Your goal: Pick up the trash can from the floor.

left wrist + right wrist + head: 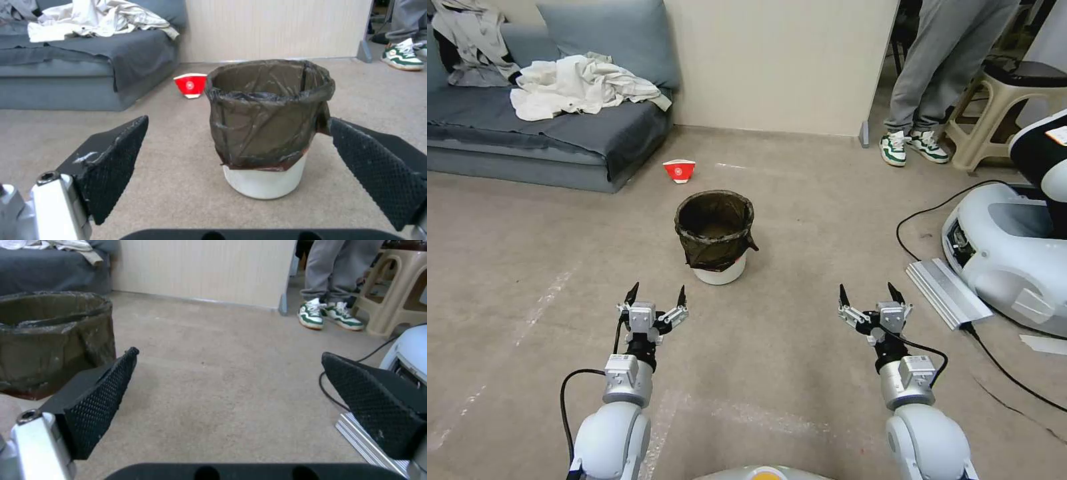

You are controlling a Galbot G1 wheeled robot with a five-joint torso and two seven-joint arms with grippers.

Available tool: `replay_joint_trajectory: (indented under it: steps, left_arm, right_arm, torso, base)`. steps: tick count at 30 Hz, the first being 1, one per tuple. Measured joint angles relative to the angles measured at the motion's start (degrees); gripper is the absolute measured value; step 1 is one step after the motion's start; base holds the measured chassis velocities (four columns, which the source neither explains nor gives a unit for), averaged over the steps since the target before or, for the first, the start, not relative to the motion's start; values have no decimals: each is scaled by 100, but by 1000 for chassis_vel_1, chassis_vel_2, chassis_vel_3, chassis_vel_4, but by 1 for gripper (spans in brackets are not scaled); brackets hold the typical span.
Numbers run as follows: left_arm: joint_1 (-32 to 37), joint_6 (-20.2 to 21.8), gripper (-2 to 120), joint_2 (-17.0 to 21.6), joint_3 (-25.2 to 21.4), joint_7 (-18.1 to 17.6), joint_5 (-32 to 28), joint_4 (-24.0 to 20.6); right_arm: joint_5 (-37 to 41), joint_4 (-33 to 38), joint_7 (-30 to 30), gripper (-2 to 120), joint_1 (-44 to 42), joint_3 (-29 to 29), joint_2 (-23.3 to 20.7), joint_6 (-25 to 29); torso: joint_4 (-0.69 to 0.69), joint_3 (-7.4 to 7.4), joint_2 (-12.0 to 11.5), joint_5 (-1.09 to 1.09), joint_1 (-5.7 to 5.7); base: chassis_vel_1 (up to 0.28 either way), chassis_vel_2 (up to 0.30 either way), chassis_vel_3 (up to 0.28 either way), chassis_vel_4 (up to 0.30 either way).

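The trash can (715, 236), a small white bucket with a dark bag folded over its rim, stands upright on the beige floor (800, 373) ahead of me. My left gripper (657, 293) hovers open just short of it and slightly to its left; the left wrist view frames the trash can (267, 130) between that gripper's (238, 133) spread black fingers. Level with it, my right gripper (870, 295) is open too, well off to the can's right. The right wrist view catches the trash can (49, 340) off to one side, outside the fingers of the right gripper (229, 368).
A red-and-white bowl (679, 170) lies on the floor behind the can, near a grey sofa (547, 127) with clothes on it. Another robot's white base (1014, 260), a metal power-supply box and a black cable (920, 213) sit at right. A standing person (927, 73) and a stool (1007, 107) are behind.
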Motion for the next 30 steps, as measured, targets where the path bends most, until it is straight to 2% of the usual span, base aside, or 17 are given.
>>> replay_joint_trajectory:
  steps: [21, 24, 25, 27, 29, 30]
  left_arm:
    - [2, 2, 100, 0, -1, 0, -2, 0]
    - [82, 125, 100, 0, -57, -14, -173, -296]
    - [144, 226, 100, 1, -104, -30, -304, -516]
    - [179, 280, 100, 1, -128, -39, -375, -631]
    - [327, 516, 100, 3, -238, -83, -687, -1158]
    - [355, 562, 100, 4, -259, -93, -749, -1258]
  right_arm:
    - [0, 2, 0, 100, -3, 2, 1, -1]
    - [109, 268, 0, 100, -122, 112, 23, -71]
    - [210, 498, 0, 100, -225, 211, 42, -135]
    - [261, 613, 1, 100, -279, 260, 53, -170]
    - [477, 1102, 5, 100, -496, 464, 99, -316]
    - [521, 1198, 6, 100, -541, 505, 108, -344]
  torso:
    - [0, 0, 0, 0, 0]
    - [0, 0, 0, 1, 0]
    - [0, 0, 0, 0, 0]
    - [0, 0, 0, 0, 0]
    - [0, 0, 0, 0, 0]
    - [0, 0, 0, 0, 0]
  base:
    - [0, 0, 0, 0]
    - [0, 0, 0, 0]
    - [0, 0, 0, 0]
    - [0, 0, 0, 0]
    - [0, 0, 0, 0]
    - [0, 0, 0, 0]
